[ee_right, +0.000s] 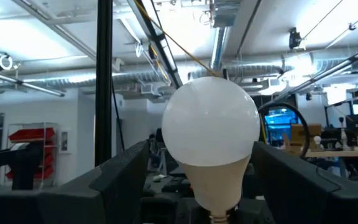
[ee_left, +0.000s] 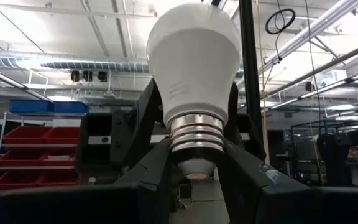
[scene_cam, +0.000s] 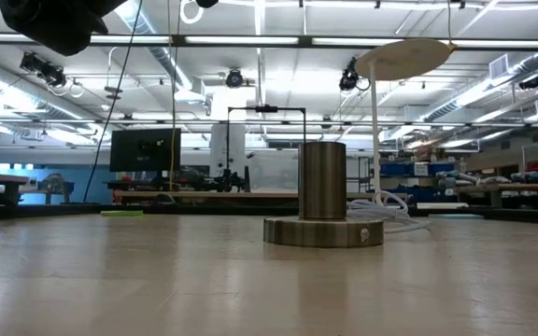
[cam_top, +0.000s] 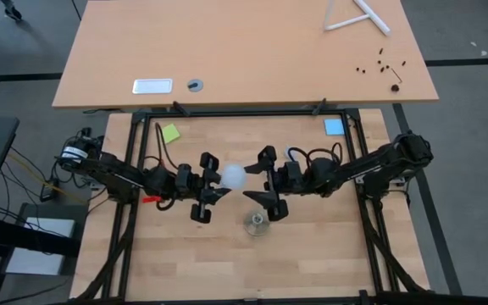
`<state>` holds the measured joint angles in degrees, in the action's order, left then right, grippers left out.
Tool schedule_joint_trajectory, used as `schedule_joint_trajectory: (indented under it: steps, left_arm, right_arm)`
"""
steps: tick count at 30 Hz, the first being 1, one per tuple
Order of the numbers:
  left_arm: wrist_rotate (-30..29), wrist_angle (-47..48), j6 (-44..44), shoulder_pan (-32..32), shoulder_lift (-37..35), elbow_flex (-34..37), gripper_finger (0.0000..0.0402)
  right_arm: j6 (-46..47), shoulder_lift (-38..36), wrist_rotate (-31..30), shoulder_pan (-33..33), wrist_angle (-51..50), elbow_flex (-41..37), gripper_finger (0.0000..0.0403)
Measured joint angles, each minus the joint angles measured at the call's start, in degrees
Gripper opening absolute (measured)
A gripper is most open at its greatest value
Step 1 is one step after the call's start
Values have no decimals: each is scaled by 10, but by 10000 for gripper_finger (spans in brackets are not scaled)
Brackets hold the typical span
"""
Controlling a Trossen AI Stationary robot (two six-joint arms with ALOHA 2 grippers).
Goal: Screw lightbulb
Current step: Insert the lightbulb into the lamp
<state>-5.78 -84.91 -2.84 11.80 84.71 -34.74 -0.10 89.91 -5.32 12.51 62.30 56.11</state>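
Note:
The white lightbulb point(cam_top: 233, 176) hangs in the air between my two grippers, over the middle of the table. Its dome points toward the table's right edge, and my left gripper point(cam_top: 217, 185) is shut on it. My right gripper point(cam_top: 251, 180) is open, with a finger on either side of the dome point(ee_right: 210, 124). The metal socket point(cam_top: 256, 224), a short cylinder on a round base point(scene_cam: 323, 233), stands on the table nearer the front edge, below the grippers. Its white cord point(scene_cam: 392, 210) lies behind it. My left gripper pinches the bulb's metal screw end point(ee_left: 194, 134) between its two fingers point(ee_left: 151, 177). The fingers come from the table's left, slanting upward, and lie along the bulb. The bulb is lifted clear and its dome points away from the gripper. My right gripper: I cannot tell whether its fingers point(ee_right: 126, 174) touch the dome.
A green note point(cam_top: 170, 133) and a blue note point(cam_top: 335, 127) lie at the table's far edge. Black frame rails point(cam_top: 134, 169) run along both sides. On the desk beyond are a white triangular frame point(cam_top: 354, 17) and small dark screws point(cam_top: 384, 63).

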Motion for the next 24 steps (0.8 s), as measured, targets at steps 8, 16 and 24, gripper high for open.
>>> schedule_joint_trajectory:
  steps: [8,16,24]
  left_arm:
    - [-4,3,1,3,0,0,106]
    - [-4,4,-1,7,0,0,106]
    - [0,-9,-2,7,0,0,106]
  right_arm:
    - [3,0,1,-7,-93,28,296]
    - [1,0,-14,-7,-85,28,299]
    - [-60,0,-49,3,-81,29,292]
